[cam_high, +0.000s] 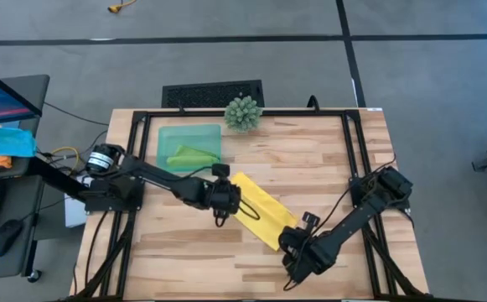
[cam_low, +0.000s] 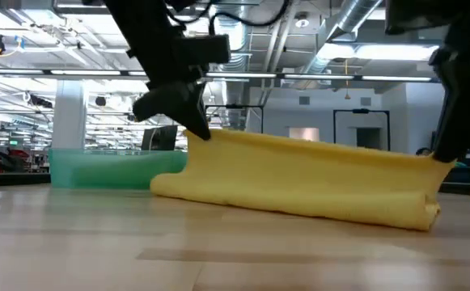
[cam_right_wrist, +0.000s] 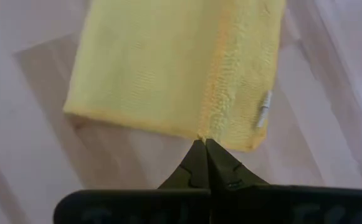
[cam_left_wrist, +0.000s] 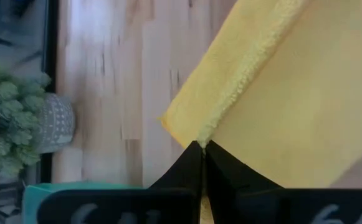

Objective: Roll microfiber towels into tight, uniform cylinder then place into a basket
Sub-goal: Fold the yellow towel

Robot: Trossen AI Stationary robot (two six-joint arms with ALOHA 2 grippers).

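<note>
Spanning both pincers (cam_high: 241,201) (cam_high: 297,231): yellow towel (cam_high: 261,210)

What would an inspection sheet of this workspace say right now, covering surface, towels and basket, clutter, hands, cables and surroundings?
Surface: wooden table, light planks, black frame.
Job's things: yellow towel half folded, one edge lifted; green towel rolled inside the basket.
Clutter: spiky potted plant at the far edge.
Hands: left hand and right hand each shut on a yellow towel corner.
Cables: black bundles down both table sides.
Surroundings: desk with monitor, keyboard, mouse; floor vent.
</note>
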